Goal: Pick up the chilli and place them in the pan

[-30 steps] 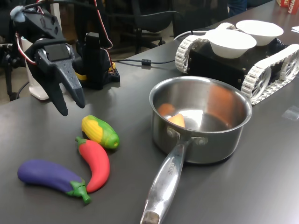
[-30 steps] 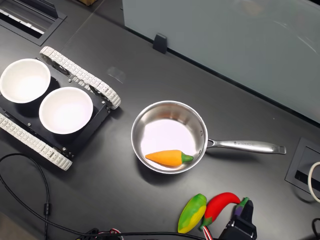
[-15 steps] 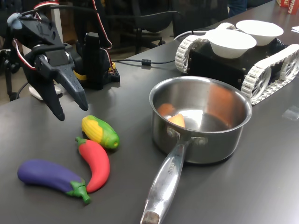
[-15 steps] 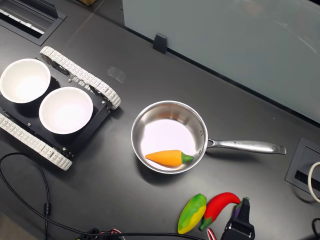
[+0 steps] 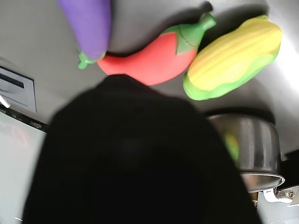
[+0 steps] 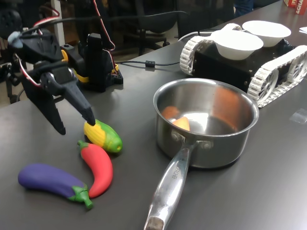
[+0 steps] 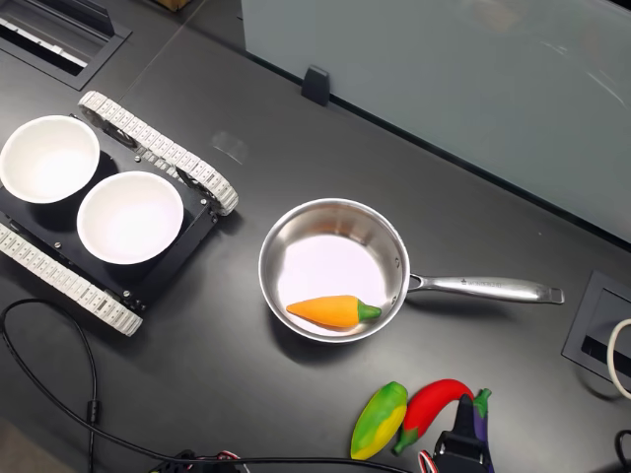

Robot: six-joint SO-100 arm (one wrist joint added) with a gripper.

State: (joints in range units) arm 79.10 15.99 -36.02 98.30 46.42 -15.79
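The red chilli lies on the dark table between the purple eggplant and the yellow-green corn. My gripper hangs open just behind it, both fingertips in the air, clear of the corn, and nothing between the fingers. In the second exterior view the chilli sits at the bottom edge, partly covered by the gripper. The steel pan stands to the first exterior view's right, its handle toward the camera. In the wrist view a blurred black finger hovers beside the chilli.
An orange toy carrot lies inside the pan. A tracked vehicle carrying two white bowls stands behind the pan. The arm's base and cables sit at the back left. The corn and the eggplant flank the chilli.
The gripper has come down toward the vegetables and its fingers have spread wider. The chilli, corn, eggplant and pan have not moved.
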